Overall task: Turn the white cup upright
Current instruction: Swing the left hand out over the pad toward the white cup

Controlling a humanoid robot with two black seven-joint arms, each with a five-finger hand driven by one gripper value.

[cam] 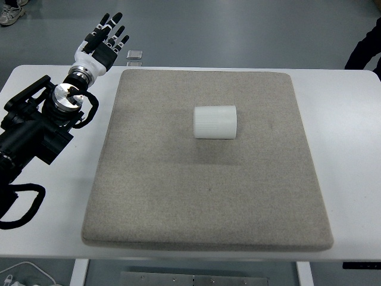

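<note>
While we look down from above, we note these points:

Cup: the white cup (pixel 215 122) lies on its side near the middle of the mat, a little toward the far edge; its ribbed wall faces up, and we cannot tell which end is the mouth.

Mat: the grey mat (pixel 178 202) covers most of the white table (pixel 351 179) and lies flat.

Left hand: our left hand (pixel 102 46) is over the far left corner of the table, well apart from the cup; the fingers (pixel 116 31) are spread and stretched out, and they hold nothing.

Left arm: the black arm (pixel 36 128) comes in from the left edge and lies beside the mat.

Floor: a small flat thing (pixel 136 55) lies behind the table; a shoe (pixel 11 13) shows at the top left corner.

Person: a dark sleeve (pixel 364 49) shows at the right edge.
</note>
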